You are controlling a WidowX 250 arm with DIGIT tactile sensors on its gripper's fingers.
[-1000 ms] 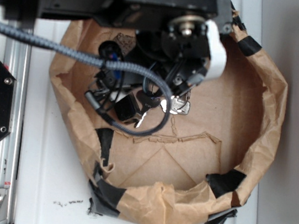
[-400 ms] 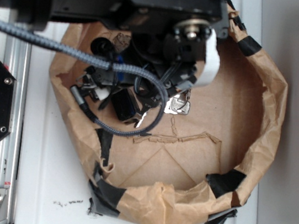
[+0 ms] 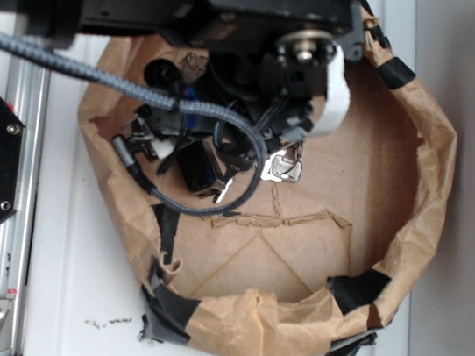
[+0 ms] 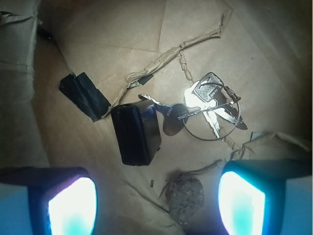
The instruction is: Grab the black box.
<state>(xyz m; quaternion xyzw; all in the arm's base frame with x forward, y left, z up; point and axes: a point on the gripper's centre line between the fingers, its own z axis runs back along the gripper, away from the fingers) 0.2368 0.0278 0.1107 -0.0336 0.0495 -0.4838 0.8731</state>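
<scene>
Only wrist view, rock (image 4: 185, 192), black box (image 4: 135, 133)

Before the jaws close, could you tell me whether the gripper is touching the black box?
Apart. In the wrist view the gripper has both jaws open at the bottom edge, with bare brown paper between them and the black box.

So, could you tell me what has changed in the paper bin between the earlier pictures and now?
From a second ago the arm shifted toward the left side of the paper bin, carrying the gripper with it; in the last moments it has barely moved. The gripper is open and holds nothing. The black box, the keys and the brown rock lie where they were.
</scene>
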